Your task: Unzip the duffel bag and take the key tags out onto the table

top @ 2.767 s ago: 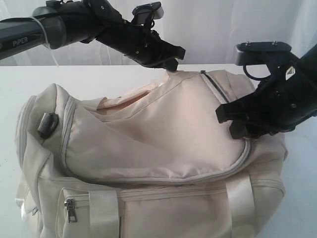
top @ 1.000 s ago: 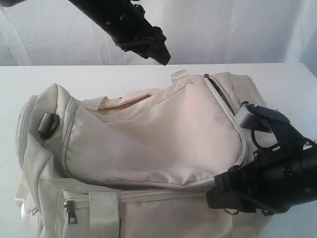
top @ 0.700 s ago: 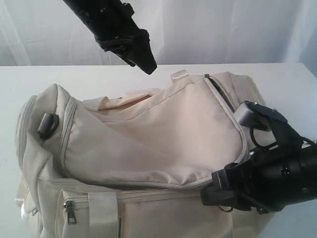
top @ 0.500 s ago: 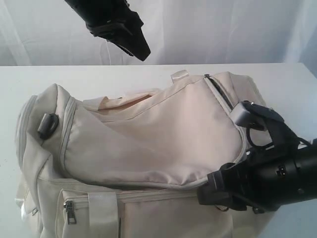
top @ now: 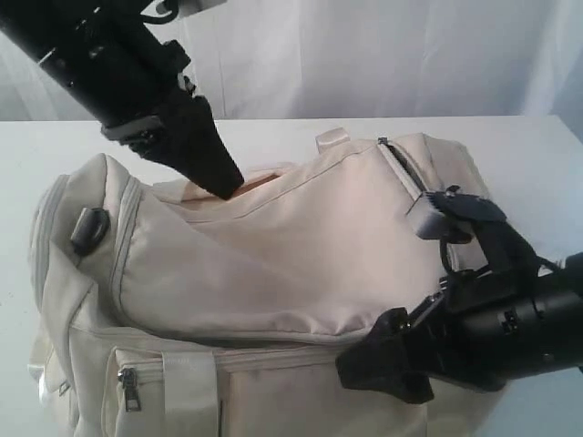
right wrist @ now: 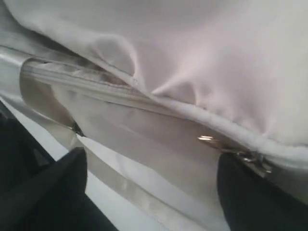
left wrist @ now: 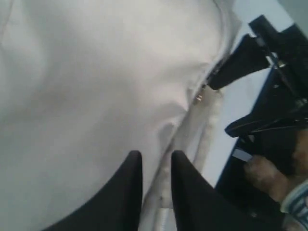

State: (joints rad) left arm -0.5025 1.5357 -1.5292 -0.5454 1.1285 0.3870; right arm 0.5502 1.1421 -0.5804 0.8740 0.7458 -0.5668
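Right, the duffel bag (top: 273,264) fills the ctr and lower part of the ext. frame. It lies on the white table (top: 510,146), which shows bare along the strip behind it and at far right. The top flap's curved zip runs from upper right down across the lower middle. The flap lies loose, w/ a gap along its upper edge, upper-ctr of frame.

The left gripper (top: 221,185) reaches in from the upper left corner, tip in the air above the bag. In its wrist view the two black fingers (left wrist: 134,178) stand close, only a thin slit btwn them, and a fabric seam runs in line w/ the slit. The cloth just lies behind.

The right gripper (top: 387,362) sits lower right, low against the bag's front at the flap's zip seam. Its wrist view shows the jaws spread wide, nothing clamped. The seam spans the space btwn them, and a metal zipper pull (right wrist: 240,155) hangs just beside one finger (right wrist: 260,202), not gripped.

Lower left of the ext. frame: a side-pocket pull (top: 130,387) next to a satin strap (top: 191,391). There's a dark buckle (top: 88,228) at the bag's left end.
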